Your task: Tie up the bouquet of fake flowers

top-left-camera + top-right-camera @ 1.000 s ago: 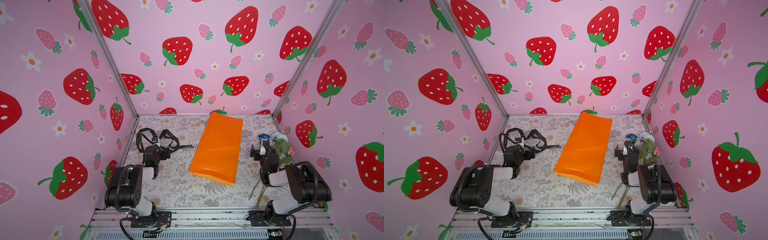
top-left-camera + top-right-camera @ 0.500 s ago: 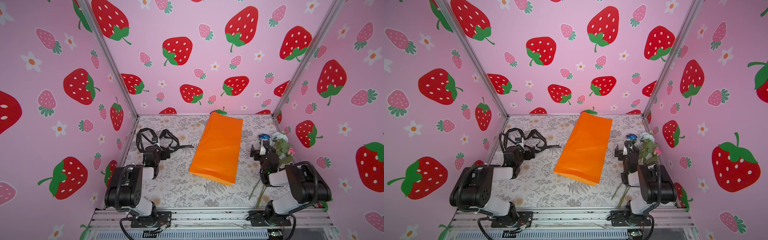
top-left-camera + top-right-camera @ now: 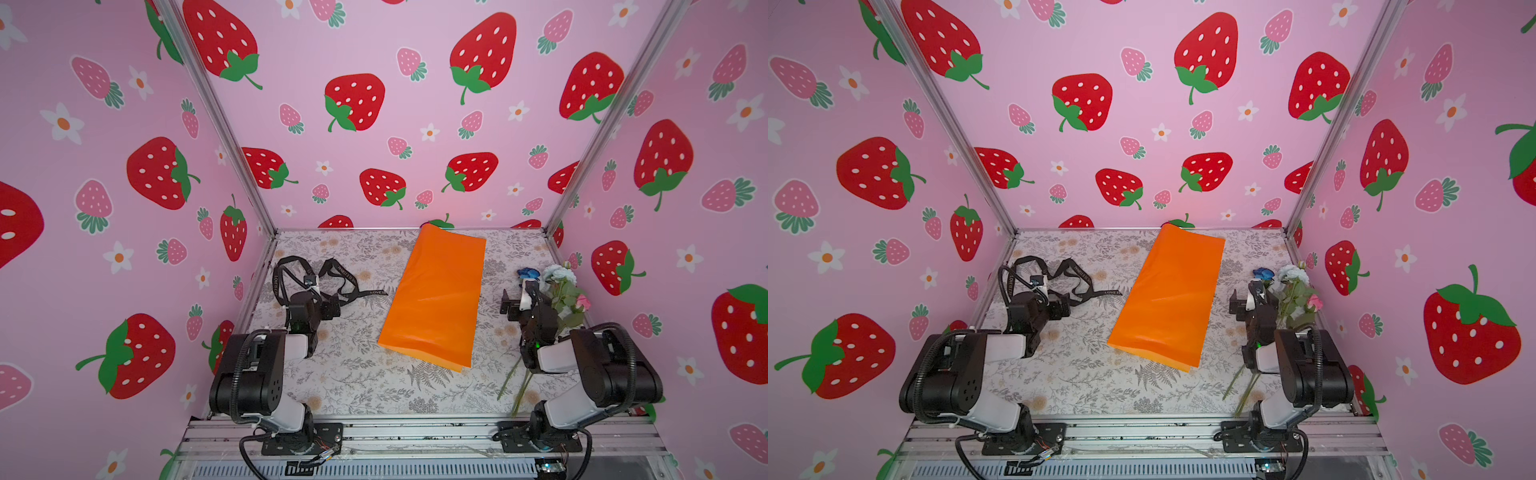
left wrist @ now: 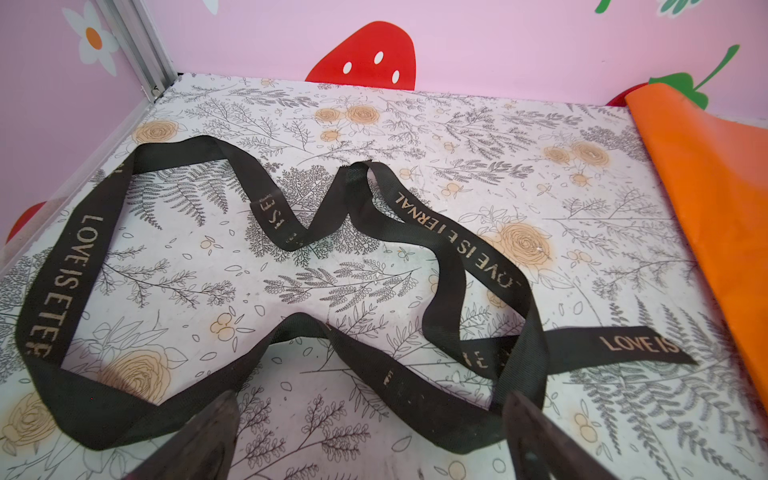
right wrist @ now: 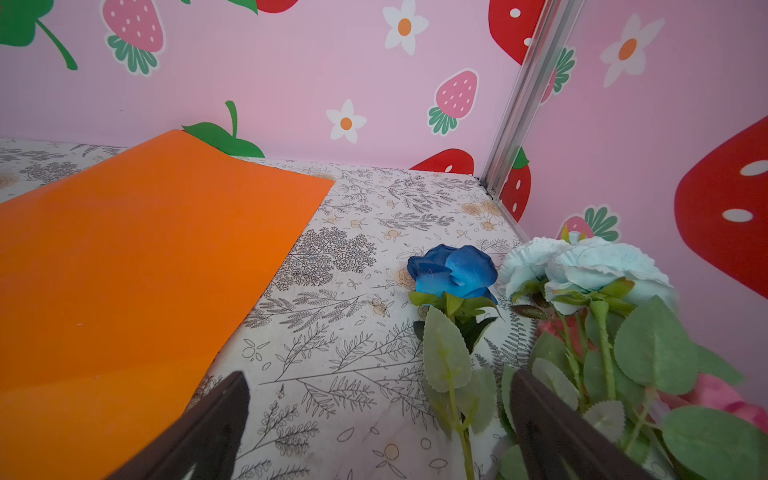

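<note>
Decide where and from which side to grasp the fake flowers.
Probably the thin stems just below the leaves, from above, jaws across them: the bouquet of fake flowers lies flat on the table, blooms toward the back wall.

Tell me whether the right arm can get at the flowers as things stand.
Probably yes. The right tool is open and empty, close beside the flowers on the table; the blue rose has its stem showing between the fingers. Nothing covers them, and the orange paper lies apart.
</note>
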`<state>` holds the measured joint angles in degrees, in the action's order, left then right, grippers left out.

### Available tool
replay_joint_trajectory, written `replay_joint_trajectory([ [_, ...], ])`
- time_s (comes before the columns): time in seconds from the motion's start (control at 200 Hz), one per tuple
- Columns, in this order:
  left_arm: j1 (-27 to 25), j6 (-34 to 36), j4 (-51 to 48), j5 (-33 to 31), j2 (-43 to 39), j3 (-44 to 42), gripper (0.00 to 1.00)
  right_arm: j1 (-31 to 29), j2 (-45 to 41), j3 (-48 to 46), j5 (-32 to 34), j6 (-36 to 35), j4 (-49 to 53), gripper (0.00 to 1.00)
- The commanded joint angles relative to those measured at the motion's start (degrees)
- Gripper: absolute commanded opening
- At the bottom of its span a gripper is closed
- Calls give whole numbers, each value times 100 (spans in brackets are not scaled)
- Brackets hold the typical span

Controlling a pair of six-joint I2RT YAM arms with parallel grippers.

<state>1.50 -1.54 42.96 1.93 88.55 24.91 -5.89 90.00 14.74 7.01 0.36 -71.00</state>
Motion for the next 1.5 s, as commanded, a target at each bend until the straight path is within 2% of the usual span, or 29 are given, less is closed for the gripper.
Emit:
replay_joint_trajectory([
  [0.0, -12, -4, 46, -51, 28, 146, 99, -33, 18, 64, 55, 43, -54, 100],
  [0.135, -16, 3, 69, -24, 11, 129, 99, -32, 25, 70, 55, 43, -55, 100],
  [0.245, -12, 151, 19, 297, -76, 117, 99, -28, 15, 64, 52, 48, -58, 100],
  [0.4, -67, 286, -193, 417, -656, -14, 99, -35, 9, 48, 39, 43, -74, 100],
  [0.53, -357, 598, -528, 255, -1251, -103, 99, -33, 9, 51, 55, 43, -72, 100],
  [0.63, -728, 878, -881, 107, -1671, -57, 99, -42, -57, 100, 129, 98, 42, 100],
  [0.805, -1343, 985, -1445, 354, -2286, 52, 99, -43, -588, 86, 698, 334, 471, 100],
  [0.915, -1879, 1202, -2033, 556, -2648, 192, 99, -53, -1141, 240, 1128, 604, 1390, 100],
  [1.015, -2464, 1463, -2396, 1083, -2907, 224, 99, -71, -1632, 420, 1538, 1017, 2366, 100],
  [1.071, -2806, 1527, -2519, 1078, -2981, 226, 99, -77, -1928, 508, 1700, 1237, 2879, 100],
  [1.241, -3761, 1910, -2999, 1183, -2779, 386, 99, -98, -2789, 718, 1791, 1806, 4313, 100],
  [1.391, -4596, 2196, -3321, 717, -2194, 669, 99, -100, -3387, 723, 1950, 2202, 5308, 100],
  [1.496, -4994, 2406, -3336, 450, -1703, 817, 99, -101, -3731, 697, 2059, 2406, 5854, 100],
])
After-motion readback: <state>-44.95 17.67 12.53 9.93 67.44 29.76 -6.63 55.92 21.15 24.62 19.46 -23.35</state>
